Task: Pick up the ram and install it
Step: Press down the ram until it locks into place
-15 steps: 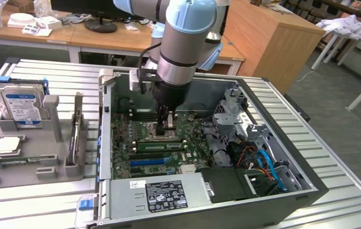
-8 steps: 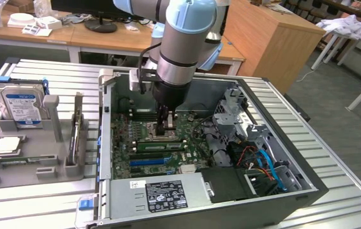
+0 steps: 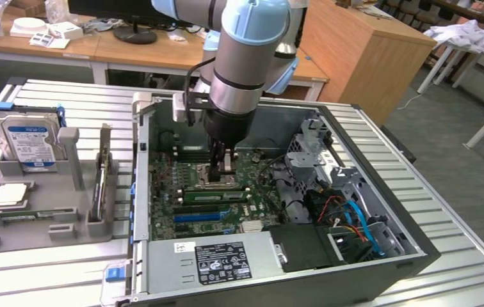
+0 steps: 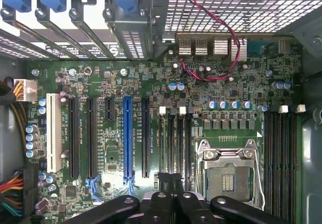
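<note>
My gripper (image 3: 225, 178) hangs straight down inside the open computer case (image 3: 395, 256), just over the motherboard (image 4: 110, 83). It is shut, its dark fingers (image 4: 162, 204) pressed together with nothing visible between them. The tips sit over the row of memory slots (image 4: 176, 148) beside the empty processor socket (image 4: 229, 176). In the exterior view a narrow green stick that looks like the ram (image 3: 216, 194) lies along those slots, right under the fingertips. I cannot tell whether it is seated.
A grey tray (image 3: 63, 217) on the exterior view's left holds a hard drive (image 3: 27, 137), a square silver chip (image 3: 9, 195) and a thin upright board (image 3: 101, 185). Inside the case are the power supply (image 3: 216, 259), drive cage (image 3: 319, 150) and loose cables (image 3: 353, 217).
</note>
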